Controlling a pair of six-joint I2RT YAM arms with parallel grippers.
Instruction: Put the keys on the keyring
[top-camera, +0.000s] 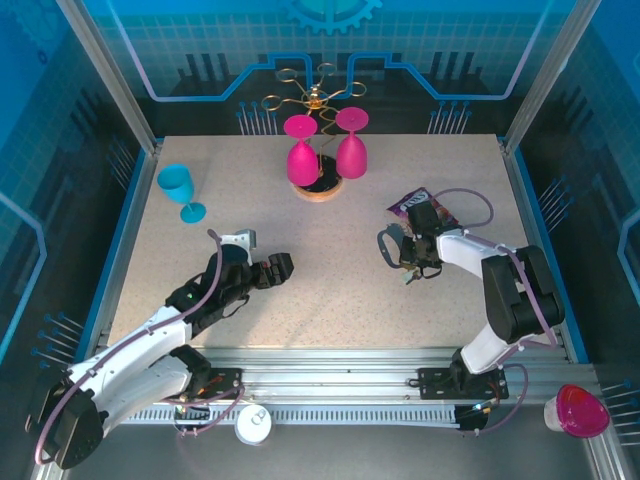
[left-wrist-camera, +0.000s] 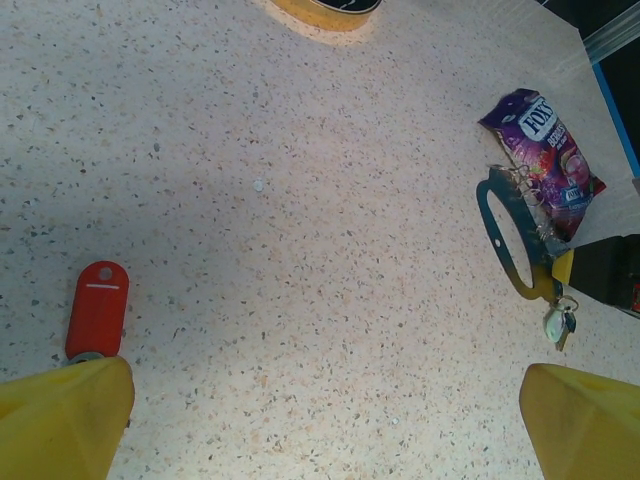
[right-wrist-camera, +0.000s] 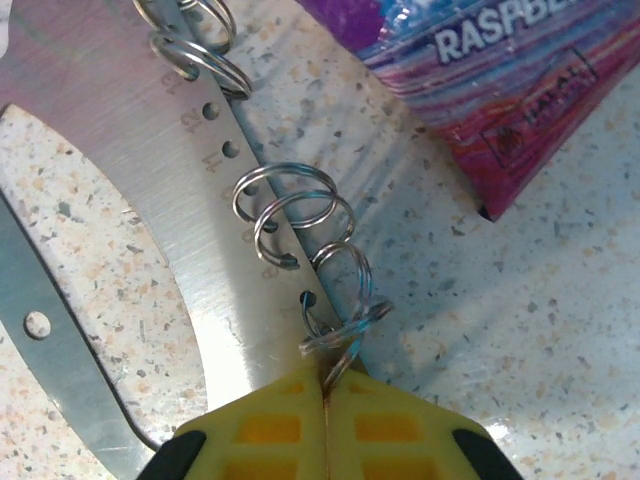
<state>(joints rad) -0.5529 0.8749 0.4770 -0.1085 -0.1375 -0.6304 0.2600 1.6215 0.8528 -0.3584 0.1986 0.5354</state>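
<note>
The keyring (left-wrist-camera: 503, 235), a dark grey oval loop, lies beside the purple snack packet (left-wrist-camera: 545, 150). Its string of small silvery rings (right-wrist-camera: 290, 210) runs along the metal edge. My right gripper (right-wrist-camera: 326, 385) is shut on the last small ring of that string, also seen from above (top-camera: 405, 255). A key with a pale green tag (left-wrist-camera: 553, 322) hangs below the right gripper's yellow finger. The key with the red tag (left-wrist-camera: 97, 308) lies flat on the table, just ahead of my left gripper's left finger (left-wrist-camera: 60, 420). My left gripper (left-wrist-camera: 325, 430) is open and holds nothing.
A gold wire glass rack (top-camera: 315, 100) with two pink glasses stands at the back centre on a wooden base (left-wrist-camera: 320, 8). A blue glass (top-camera: 180, 190) stands at the back left. Bare tabletop (top-camera: 330, 290) lies between the two arms.
</note>
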